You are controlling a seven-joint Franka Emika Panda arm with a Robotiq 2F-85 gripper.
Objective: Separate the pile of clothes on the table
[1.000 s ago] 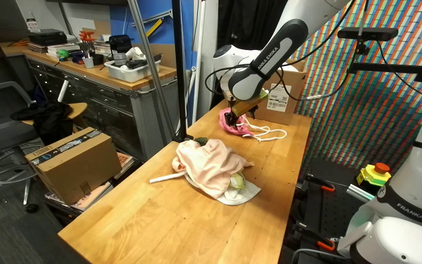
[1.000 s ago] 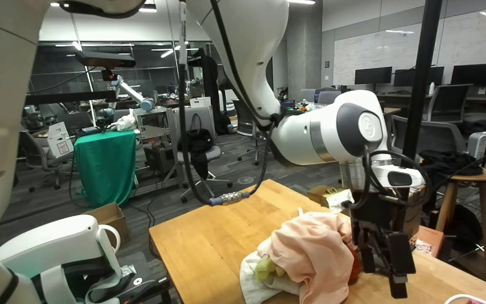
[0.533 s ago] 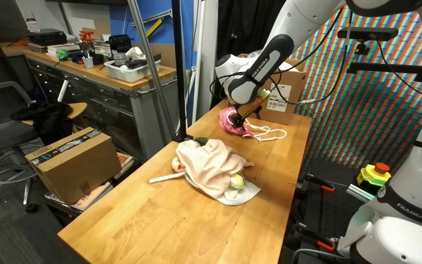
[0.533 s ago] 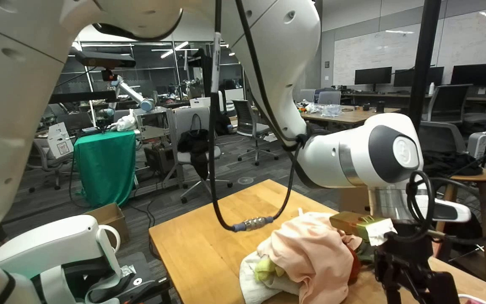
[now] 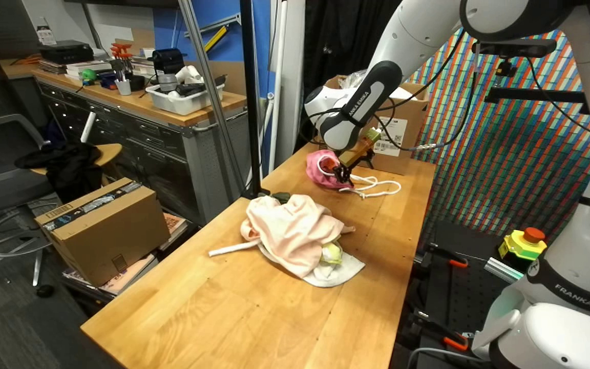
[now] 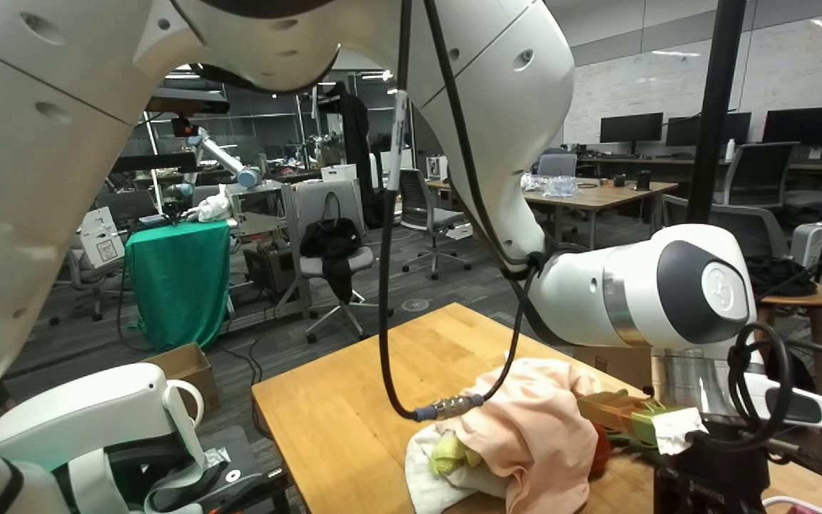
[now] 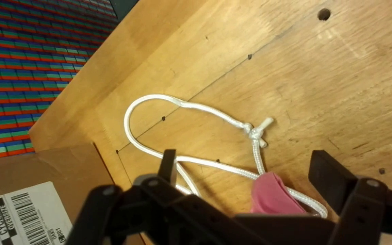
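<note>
On the wooden table [image 5: 254,318] a pile of clothes lies heaped: a peach cloth [image 5: 292,230] on top, a pale yellow-green one [image 5: 332,252] and a white one [image 5: 338,274] peeking out beneath. A bit of red fabric [image 6: 602,450] shows at its side in an exterior view. Apart from the pile, a pink cloth [image 5: 316,173] sits near the cardboard box. My gripper [image 7: 245,162] is over this pink cloth, open, its fingers wide apart. Between them, lower down, a pink fold [image 7: 271,194] and white cord appear; neither is gripped. Most of the pink cloth is hidden in the wrist view.
A looped white cord [image 7: 213,109] with a knot runs from the pink cloth across the table. A cardboard box [image 5: 402,138] stands close behind the gripper. A white stick [image 5: 233,249] pokes out from the pile, and a black post [image 5: 252,102] rises at the table's edge.
In an exterior view, my gripper has shifted right and slightly down across the pink cloth, staying open. The arm has sunk lower. The cloths lie as before.
</note>
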